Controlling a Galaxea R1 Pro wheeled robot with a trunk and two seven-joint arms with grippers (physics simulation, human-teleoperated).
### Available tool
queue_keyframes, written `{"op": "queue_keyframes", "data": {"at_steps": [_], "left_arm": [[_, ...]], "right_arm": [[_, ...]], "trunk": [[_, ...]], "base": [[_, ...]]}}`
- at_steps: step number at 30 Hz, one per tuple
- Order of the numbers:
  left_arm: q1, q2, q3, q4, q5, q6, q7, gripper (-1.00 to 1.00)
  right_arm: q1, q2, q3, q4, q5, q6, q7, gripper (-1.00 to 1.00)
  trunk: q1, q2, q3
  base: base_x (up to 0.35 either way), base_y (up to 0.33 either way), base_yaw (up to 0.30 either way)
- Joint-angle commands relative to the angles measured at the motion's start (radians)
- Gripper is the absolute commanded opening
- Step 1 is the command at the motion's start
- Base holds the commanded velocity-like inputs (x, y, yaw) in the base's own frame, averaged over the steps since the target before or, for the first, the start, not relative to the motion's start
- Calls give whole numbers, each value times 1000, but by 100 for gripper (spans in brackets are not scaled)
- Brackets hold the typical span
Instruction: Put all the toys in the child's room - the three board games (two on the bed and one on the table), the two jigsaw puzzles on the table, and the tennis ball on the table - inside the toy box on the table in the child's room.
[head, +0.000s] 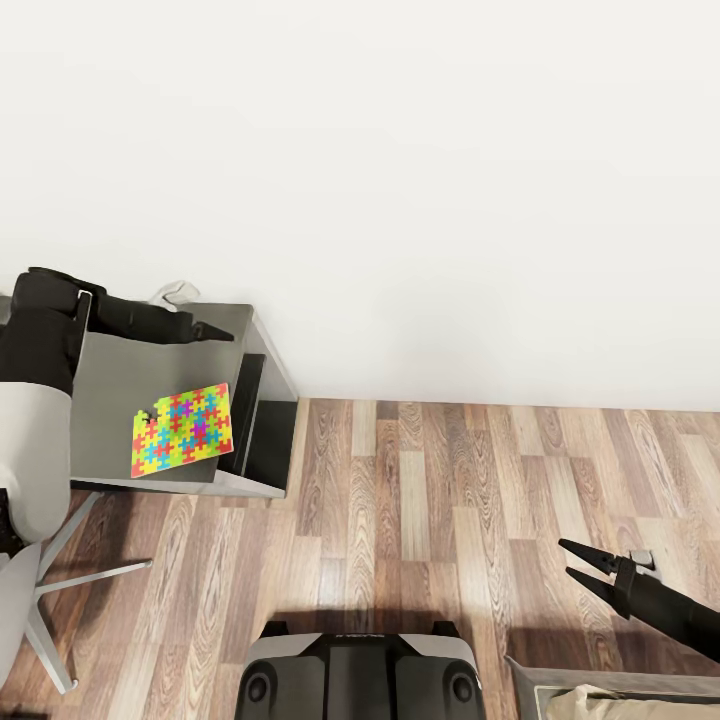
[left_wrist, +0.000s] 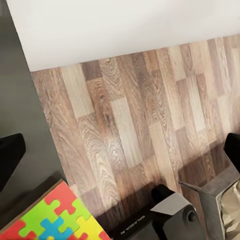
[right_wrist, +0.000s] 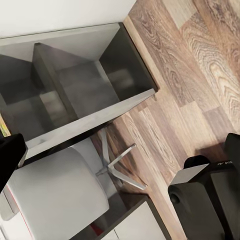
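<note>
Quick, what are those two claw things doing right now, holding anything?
Left end effector: over the grey table, nothing in it; open or shut cannot be told.
Right end effector: open, empty, above the wood floor.

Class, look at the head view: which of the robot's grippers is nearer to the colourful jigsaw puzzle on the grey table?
Left. The left gripper hangs over the grey table, just beyond the jigsaw puzzle. The right gripper is far off over the wood floor.

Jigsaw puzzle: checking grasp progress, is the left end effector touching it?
Apart. Head view shows the left end effector over bare table beyond the jigsaw puzzle.
</note>
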Motion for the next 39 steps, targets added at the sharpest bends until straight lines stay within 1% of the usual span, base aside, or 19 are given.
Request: {"op": "queue_keyframes", "data": {"at_steps": [1, 6, 16, 26, 39], "left_arm": [[-1, 2, 3, -1, -10, 10, -8, 100], [-1, 5, 4, -1, -9, 10, -8, 100], [-1, 6, 4, -1, -10, 11, -8, 100], [-1, 5, 5, -1, -9, 11, -9, 100], [-1, 4, 5, -1, -8, 11, -9, 100]], "right_arm": [[0, 0, -1, 0, 0, 5, 3, 100], [0, 0, -1, 1, 0, 5, 2, 100], [0, 0, -1, 1, 0, 5, 3, 100], [0, 0, -2, 2, 0, 5, 3, 100], [0, 0, -1, -2, 0, 5, 3, 100]], "trunk": [[1, -2, -1], [1, -2, -1], [1, -2, -1], [1, -2, -1], [1, -2, 16]], "base": [[0, 0, 0], [-22, 0, 0], [-164, 0, 0], [-23, 0, 0], [-2, 0, 0]]}}
